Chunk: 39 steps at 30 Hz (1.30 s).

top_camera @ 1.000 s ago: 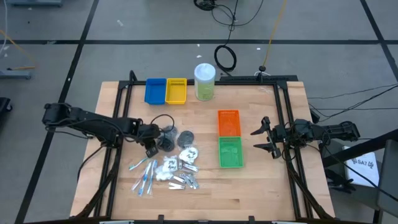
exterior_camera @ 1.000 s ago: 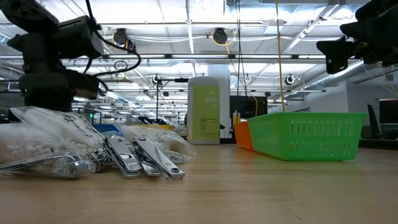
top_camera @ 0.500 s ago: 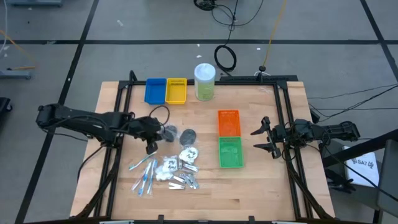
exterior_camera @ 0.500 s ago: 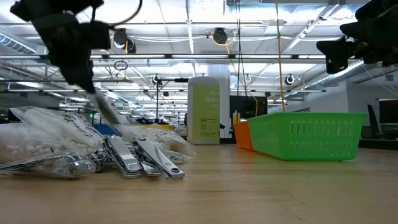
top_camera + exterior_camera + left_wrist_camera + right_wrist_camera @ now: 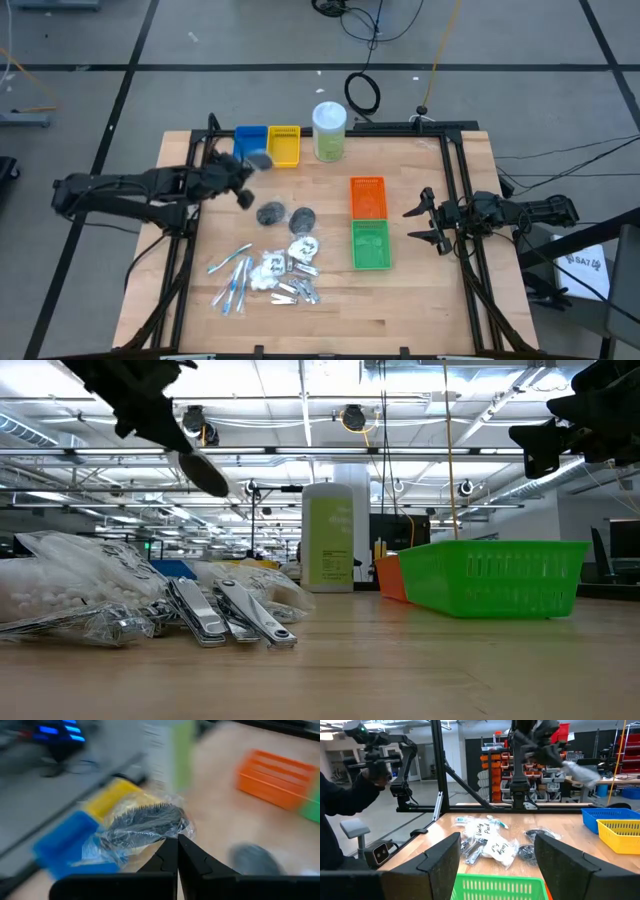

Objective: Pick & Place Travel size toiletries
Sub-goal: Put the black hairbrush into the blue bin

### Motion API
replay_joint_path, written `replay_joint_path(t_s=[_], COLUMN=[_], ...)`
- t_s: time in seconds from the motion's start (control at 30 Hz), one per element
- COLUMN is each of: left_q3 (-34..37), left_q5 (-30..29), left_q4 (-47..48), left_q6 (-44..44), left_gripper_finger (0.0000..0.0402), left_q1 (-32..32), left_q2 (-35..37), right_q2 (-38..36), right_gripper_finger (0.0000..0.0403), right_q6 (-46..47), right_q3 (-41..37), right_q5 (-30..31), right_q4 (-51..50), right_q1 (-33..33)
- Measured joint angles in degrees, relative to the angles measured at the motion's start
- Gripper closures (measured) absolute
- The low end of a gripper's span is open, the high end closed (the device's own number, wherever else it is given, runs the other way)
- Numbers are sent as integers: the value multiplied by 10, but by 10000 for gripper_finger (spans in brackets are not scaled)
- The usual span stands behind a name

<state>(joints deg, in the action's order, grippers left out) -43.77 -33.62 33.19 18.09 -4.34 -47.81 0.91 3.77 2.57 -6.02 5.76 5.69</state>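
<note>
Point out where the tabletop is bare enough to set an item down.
Bare wood: the front strip below the toiletry pile and the middle gap between the dark round pads and orange tray. Crowded: the left-front pile and the back row by the blue tray.

Two dark jointed arms, black cabling

The wooden tabletop carried a blue tray and a yellow tray side by side near a tall clear jar, an orange tray touching a green tray, two dark round pads, and a heap of white packets, wrapped sticks and silvery sachets.
</note>
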Motion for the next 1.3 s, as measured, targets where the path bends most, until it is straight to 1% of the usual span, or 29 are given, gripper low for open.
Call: replay_joint_path(t_s=[0.13,0.2,0.43,0.53,0.7,0.8,1.1,1.2,1.3], left_q3=[0,0,5,25,57,65,66,66,66], left_q5=[-98,-120,-100,-91,-1,20,20,17,16], left_q4=[-1,-1,-10,-62,-159,-186,-184,-185,-186], left_q6=[0,0,0,-9,-28,-27,-28,-25,-30], left_gripper_finger=[401,402,402,401,401,401,395,383,358], left_q1=[-48,-80,-176,-207,-249,-261,-276,-279,-279], left_q2=[-4,-14,-72,-104,-147,-170,-215,-220,-219], right_q2=[0,0,0,0,0,0,0,0,0], right_gripper_finger=[161,161,161,161,161,161,161,161,161], right_q6=[0,0,0,0,0,0,0,0,0], right_q3=[0,0,0,0,0,0,0,0,0], right_q5=[0,0,0,0,0,0,0,0,0], right_q4=[0,0,0,0,0,0,0,0,0], right_q1=[0,0,0,0,0,0,0,0,0])
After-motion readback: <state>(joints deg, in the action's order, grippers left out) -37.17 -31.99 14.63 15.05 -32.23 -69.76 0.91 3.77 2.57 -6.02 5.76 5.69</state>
